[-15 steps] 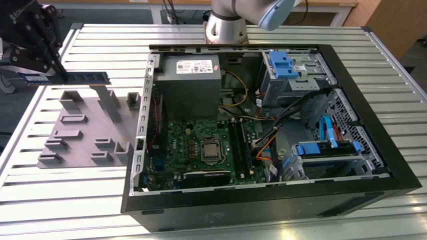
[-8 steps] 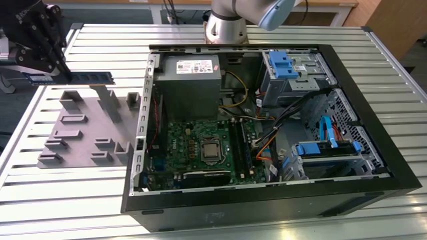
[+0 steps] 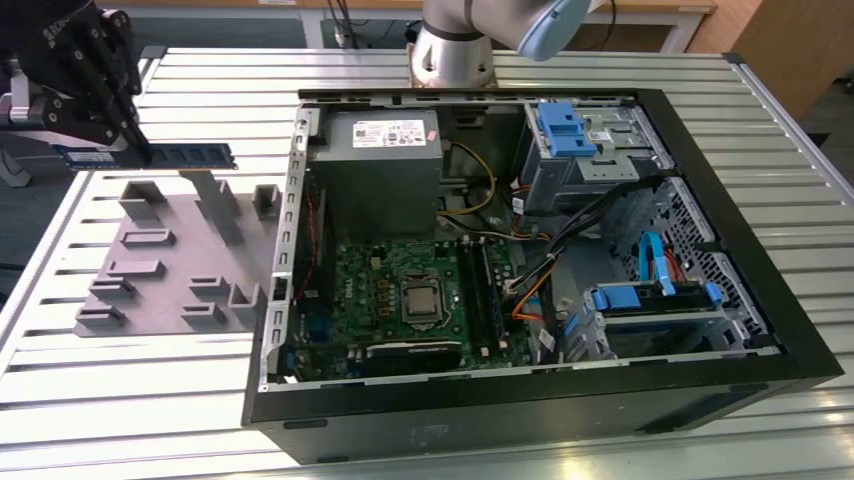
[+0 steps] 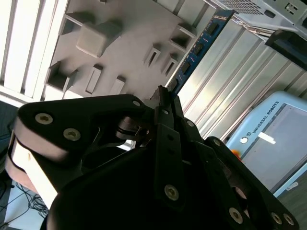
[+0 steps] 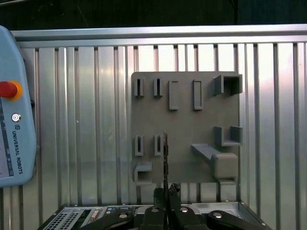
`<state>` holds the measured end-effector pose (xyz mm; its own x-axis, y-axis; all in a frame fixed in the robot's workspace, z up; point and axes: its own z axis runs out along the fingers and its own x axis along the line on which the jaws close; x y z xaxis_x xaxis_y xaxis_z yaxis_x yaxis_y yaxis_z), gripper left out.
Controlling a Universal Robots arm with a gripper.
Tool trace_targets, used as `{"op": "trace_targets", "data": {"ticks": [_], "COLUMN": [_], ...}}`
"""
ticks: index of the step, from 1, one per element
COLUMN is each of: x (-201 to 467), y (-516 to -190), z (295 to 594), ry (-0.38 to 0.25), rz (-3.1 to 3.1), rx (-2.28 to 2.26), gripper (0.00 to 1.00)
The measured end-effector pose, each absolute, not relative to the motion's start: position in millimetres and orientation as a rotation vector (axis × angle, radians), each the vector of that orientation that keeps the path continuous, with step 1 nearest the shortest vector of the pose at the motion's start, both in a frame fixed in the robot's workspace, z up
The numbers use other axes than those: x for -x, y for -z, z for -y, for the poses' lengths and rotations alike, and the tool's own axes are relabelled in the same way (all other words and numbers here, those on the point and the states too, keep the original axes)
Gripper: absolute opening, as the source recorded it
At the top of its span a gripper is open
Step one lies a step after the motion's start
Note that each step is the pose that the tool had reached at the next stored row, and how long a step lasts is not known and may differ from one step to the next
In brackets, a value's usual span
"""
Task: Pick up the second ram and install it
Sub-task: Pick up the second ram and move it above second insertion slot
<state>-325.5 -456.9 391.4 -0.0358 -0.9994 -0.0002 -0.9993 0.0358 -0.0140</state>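
Observation:
The second ram [image 3: 190, 156], a long blue stick, hangs level above the grey holder plate [image 3: 174, 262] at the exterior view's left. My gripper [image 3: 134, 148] is shut on the middle of it. In the second wrist view the ram [image 4: 199, 48] runs out from the fingertips of the gripper [image 4: 164, 96] across the plate [image 4: 120, 52]. Seen edge-on in the first wrist view, the ram [image 5: 165, 158] stands up from the gripper [image 5: 166, 191] in front of the plate [image 5: 184, 124].
The open computer case [image 3: 747, 330] lies at the exterior view's right, with the green motherboard [image 3: 387, 295] and its long memory slots [image 3: 483, 290] inside. Blue drive latches [image 3: 567, 130] sit at the case's far side. A teach pendant [image 5: 14, 124] lies on the ribbed table [image 3: 80, 400].

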Motion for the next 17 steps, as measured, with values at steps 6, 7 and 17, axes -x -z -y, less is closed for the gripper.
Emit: {"op": "trace_targets", "data": {"ticks": [6,7,17], "x": [321.2,320.6,313.7], "y": [-391.4,-391.4,-391.4], "z": [456.9,456.9,456.9], "ry": [0.016,0.016,0.016], "rz": [-2.254,-2.254,-2.254], "rx": [2.174,2.174,2.174], "gripper": [0.14,0.14,0.14]}}
